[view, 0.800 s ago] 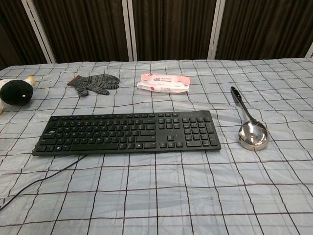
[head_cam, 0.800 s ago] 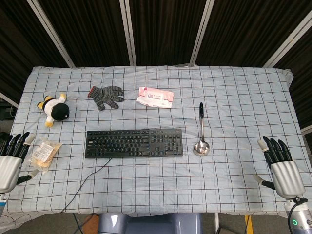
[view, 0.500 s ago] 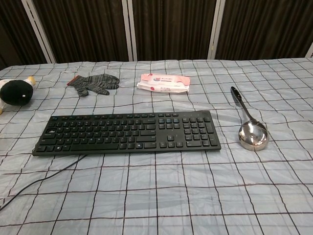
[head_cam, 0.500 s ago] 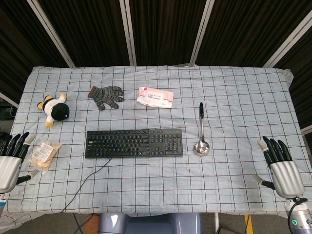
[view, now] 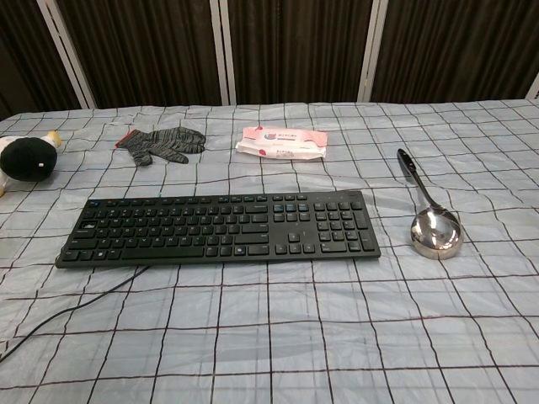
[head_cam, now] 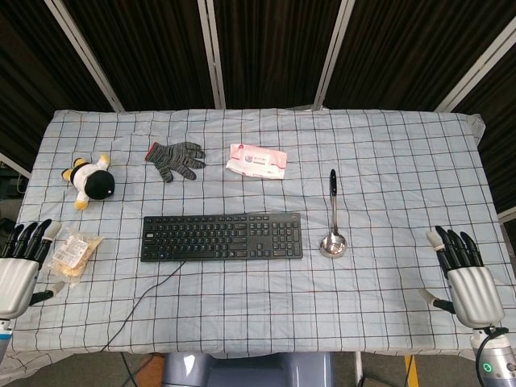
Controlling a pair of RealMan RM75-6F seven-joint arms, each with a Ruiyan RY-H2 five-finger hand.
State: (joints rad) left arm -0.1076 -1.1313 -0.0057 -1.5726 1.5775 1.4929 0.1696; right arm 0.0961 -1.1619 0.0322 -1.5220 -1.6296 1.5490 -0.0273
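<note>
My left hand (head_cam: 20, 266) hovers at the table's front left edge, fingers straight and apart, holding nothing; a clear snack packet (head_cam: 71, 251) lies just to its right. At the front right edge, my right hand (head_cam: 463, 274) is likewise open and empty, with a metal ladle (head_cam: 333, 228) (view: 428, 214) the nearest thing, off to its left. A black keyboard (head_cam: 222, 236) (view: 221, 229) sits mid-table with its cable trailing toward the front. Neither hand shows in the chest view.
Toward the back lie a grey knit glove (head_cam: 175, 160) (view: 157, 143) and a pink wipes pack (head_cam: 256, 161) (view: 281, 142). A black-and-white plush toy (head_cam: 90, 181) (view: 25, 159) rests at the left. A checked cloth (head_cam: 387, 161) covers the table.
</note>
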